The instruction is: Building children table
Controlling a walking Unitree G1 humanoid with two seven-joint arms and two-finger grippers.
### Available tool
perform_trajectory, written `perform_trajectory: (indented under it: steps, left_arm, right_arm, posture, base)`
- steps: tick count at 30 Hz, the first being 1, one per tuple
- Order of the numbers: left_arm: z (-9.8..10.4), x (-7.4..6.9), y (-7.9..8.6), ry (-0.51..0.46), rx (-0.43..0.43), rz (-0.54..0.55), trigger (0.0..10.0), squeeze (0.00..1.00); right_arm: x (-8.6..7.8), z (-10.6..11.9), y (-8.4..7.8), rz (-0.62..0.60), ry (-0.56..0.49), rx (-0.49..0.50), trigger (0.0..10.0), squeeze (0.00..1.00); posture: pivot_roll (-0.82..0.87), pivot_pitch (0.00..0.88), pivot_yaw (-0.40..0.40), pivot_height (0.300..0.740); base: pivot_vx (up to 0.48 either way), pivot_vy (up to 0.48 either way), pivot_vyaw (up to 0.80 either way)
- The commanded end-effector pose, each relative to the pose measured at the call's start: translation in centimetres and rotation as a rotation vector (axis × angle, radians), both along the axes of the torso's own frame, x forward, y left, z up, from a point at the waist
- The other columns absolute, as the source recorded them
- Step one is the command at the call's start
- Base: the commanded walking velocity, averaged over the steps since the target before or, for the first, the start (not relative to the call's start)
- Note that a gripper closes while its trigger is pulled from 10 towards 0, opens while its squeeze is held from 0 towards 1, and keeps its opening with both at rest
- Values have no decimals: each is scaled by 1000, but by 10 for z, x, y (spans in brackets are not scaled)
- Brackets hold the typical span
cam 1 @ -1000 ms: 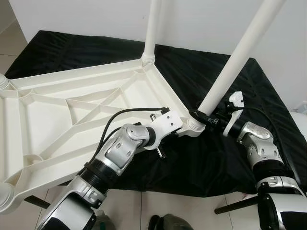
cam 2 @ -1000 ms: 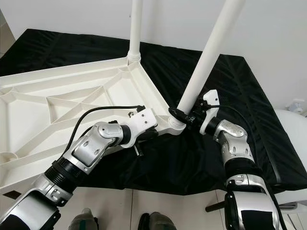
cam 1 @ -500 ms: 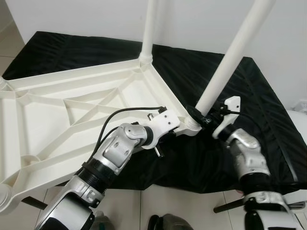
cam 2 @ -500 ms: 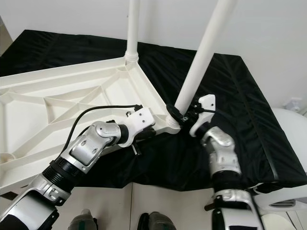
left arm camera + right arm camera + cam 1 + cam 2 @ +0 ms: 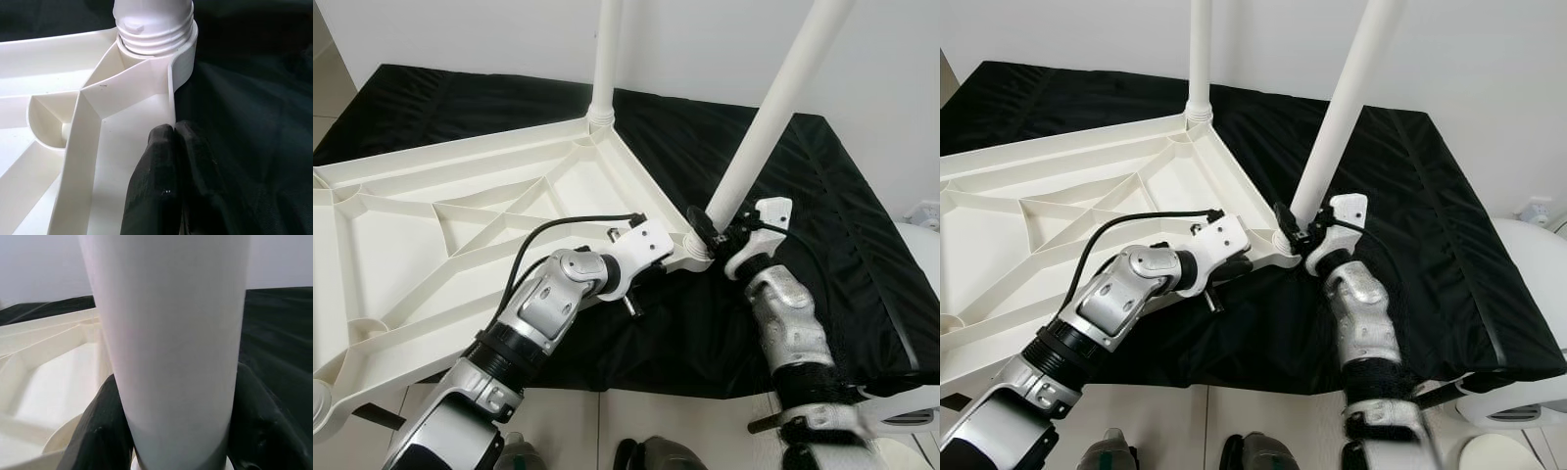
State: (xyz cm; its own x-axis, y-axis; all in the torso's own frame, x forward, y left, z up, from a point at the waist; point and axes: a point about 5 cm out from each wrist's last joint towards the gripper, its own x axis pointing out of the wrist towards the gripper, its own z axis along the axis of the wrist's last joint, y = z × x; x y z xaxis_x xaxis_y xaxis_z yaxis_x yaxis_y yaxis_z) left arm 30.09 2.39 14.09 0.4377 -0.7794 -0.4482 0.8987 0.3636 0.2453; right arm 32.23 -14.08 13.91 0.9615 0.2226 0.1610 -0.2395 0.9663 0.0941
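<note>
A black cloth [image 5: 822,225] is lying spread over a low platform against a white wall [image 5: 705,49], with pale floor tiles [image 5: 636,421] showing at the near edge. Resting on the cloth is a white plastic tabletop [image 5: 460,225], turned underside up so its ribs and shallow compartments are facing the ceiling; the compartments I can see are holding nothing. Part of the tabletop is hanging out past the cloth on the robot's left.

Two white legs are standing in corner sockets. The far leg [image 5: 604,54] is rising nearly upright, well beyond both pincers. The near leg [image 5: 773,113] is leaning away towards the robot's right, its foot sitting in the threaded corner socket [image 5: 156,34].

The right gripper [image 5: 710,227] is wrapping its two black fingers [image 5: 98,431] around the base of that near leg, one on each side and pressing against it, just above the socket. The leg is sitting squarely between them, so this pincer is closed on it about as wide as the leg's thickness.

The left gripper [image 5: 172,134] is sitting just short of the same corner, its fingers pinched together with the tabletop's thin outer wall [image 5: 171,93] running into the seam between them. Whether they are truly clamping the wall or merely closed against it, I cannot tell for certain. The socket is lying straight ahead of its tips, the cloth just beside them.
</note>
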Motion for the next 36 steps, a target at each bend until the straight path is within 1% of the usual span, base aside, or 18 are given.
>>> perform_trajectory:
  steps: [1,4,7,9,13,14,16,20,22,23,24,25,33,35,36]
  left_arm:
    - [-1,-15,-21,28,-22,-114,10000,0]
    - [-1,-15,-21,28,-22,-114,10000,0]
    - [-2,-17,-22,29,-23,-118,10000,0]
    - [-2,-17,-22,30,-22,-119,10000,0]
    - [-3,-17,-22,31,-22,-120,10000,0]
    - [-3,-17,-22,31,-22,-121,10000,0]
    - [-3,-17,-22,32,-22,-122,10000,0]
    - [-3,-17,-22,31,-21,-121,10000,0]
    - [-2,-16,-22,29,-24,-115,10000,0]
    - [-1,-16,-22,28,-26,-113,10000,0]
    - [-1,-16,-22,28,-26,-113,10000,0]
    - [-1,-15,-22,26,-27,-111,10000,0]
    - [-1,-15,-22,26,-28,-107,10000,0]
    - [-1,-14,-21,27,-29,-102,10000,0]
    - [-1,-14,-21,27,-29,-102,10000,0]
  right_arm:
    - [2,7,10,-72,4,33,10000,0]
    - [3,7,12,-102,11,24,10000,0]
    - [2,10,12,-258,16,-5,10000,0]
    - [1,11,14,-282,16,-1,10000,0]
    - [1,11,15,-289,17,4,10000,0]
    - [0,10,19,-277,23,12,10000,0]
    - [-1,10,21,-269,25,15,10000,0]
    - [-1,8,20,-277,36,-6,10000,0]
    - [-1,5,16,-296,48,-23,10000,0]
    - [0,4,15,-298,55,-22,10000,251]
    - [0,4,15,-298,55,-22,10000,251]
    - [0,4,13,-299,55,-18,10000,1000]
    - [0,7,7,-305,35,-19,10000,1000]
    - [0,7,-1,-268,23,-14,10000,1000]
    - [0,7,-1,-268,23,-14,10000,1000]
  posture:
    - [47,17,-121,740]
    - [47,17,-121,740]
    - [47,17,-121,740]
    - [50,12,-121,740]
    - [50,12,-121,740]
    - [51,11,-121,740]
    - [52,13,-122,740]
    - [52,13,-122,740]
    - [52,13,-122,740]
    - [51,19,-124,740]
    - [51,19,-124,740]
    - [51,19,-124,740]
    - [46,26,-119,740]
    - [44,32,-118,740]
    - [44,32,-118,740]
  base:
    - [0,0,0]
    - [0,0,0]
    - [0,0,0]
    - [0,0,0]
    - [0,0,0]
    - [0,0,0]
    - [0,0,0]
    - [0,0,0]
    - [0,0,0]
    - [0,0,0]
    - [0,0,0]
    - [0,0,0]
    - [0,0,0]
    - [0,0,0]
    - [0,0,0]
